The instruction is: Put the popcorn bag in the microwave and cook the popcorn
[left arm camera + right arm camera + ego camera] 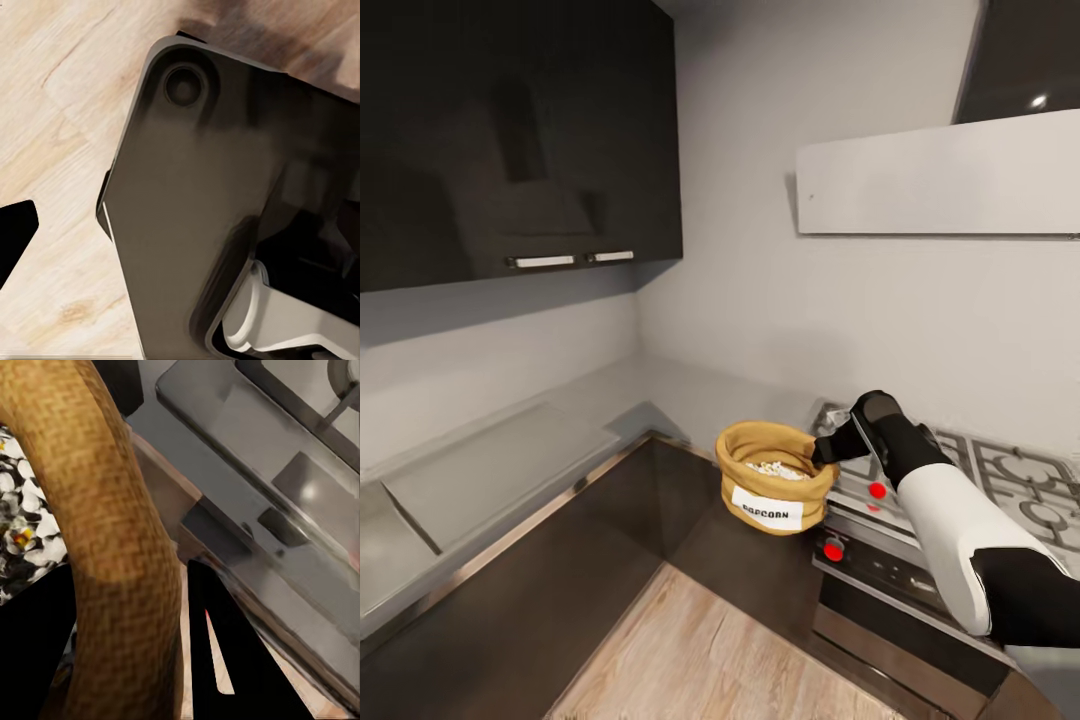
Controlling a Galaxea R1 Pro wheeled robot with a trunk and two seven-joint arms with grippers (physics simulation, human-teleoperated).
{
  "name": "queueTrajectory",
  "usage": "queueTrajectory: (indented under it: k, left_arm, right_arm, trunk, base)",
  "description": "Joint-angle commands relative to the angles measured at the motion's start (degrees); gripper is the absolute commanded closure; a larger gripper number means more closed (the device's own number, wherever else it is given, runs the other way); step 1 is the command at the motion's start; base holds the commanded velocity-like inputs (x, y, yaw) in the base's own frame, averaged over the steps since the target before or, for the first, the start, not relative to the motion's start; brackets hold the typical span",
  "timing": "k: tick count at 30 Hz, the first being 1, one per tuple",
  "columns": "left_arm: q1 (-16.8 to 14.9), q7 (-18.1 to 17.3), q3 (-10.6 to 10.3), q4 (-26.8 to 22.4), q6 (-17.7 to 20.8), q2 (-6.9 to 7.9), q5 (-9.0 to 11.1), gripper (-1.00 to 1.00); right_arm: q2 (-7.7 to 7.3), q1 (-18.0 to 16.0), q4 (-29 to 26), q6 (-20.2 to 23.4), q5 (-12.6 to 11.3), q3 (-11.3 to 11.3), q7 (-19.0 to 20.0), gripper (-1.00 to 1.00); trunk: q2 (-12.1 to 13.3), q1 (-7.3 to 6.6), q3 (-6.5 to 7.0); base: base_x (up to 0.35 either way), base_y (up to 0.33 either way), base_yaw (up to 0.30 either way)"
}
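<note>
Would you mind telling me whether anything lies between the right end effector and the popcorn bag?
Nothing: the right end effector is clamped on the popcorn bag's rolled rim, as the right wrist view shows.

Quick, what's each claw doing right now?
Left claw: cannot be told.
Right claw: closed on the popcorn bag rim.

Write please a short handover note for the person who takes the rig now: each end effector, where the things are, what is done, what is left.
Right end effector: shut on the rolled rim of the popcorn bag, one finger inside, one outside.
Left end effector: state cannot be told; its camera looks down at the wood floor.
Bag: lifted off the countertop, hanging over the corner beside the hob, with popcorn in it.
Done: pickup.
Left: find the microwave, put the bag in, heat it.
</note>
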Motion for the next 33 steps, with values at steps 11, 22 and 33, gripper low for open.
queueTrajectory:
  k: [11, 22, 33]
  left_arm:
    - [-0.02, 0.33, 0.04, -0.01, -0.08, -0.14, 0.01, -1.00]
    - [-0.03, 0.82, 0.04, 0.00, 0.00, -0.14, 0.01, -1.00]
    - [-0.03, 0.82, 0.04, 0.05, -0.16, -0.27, 0.01, -1.00]
  right_arm:
    - [-0.13, -0.07, 0.24, 0.12, 0.32, 0.27, 0.54, 1.00]
    - [-0.24, -0.07, 0.12, 0.12, 0.54, 0.27, 0.20, 1.00]
    - [-0.15, -0.07, 0.02, 0.12, 0.64, 0.27, 0.31, 1.00]
  trunk:
    - [-0.11, -0.01, -0.12]
    - [-0.11, -0.01, -0.12]
    - [-0.11, -0.01, -0.12]
  base:
    - [-0.344, 0.000, 0.000]
    - [-0.348, 0.000, 0.000]
    - [-0.348, 0.000, 0.000]
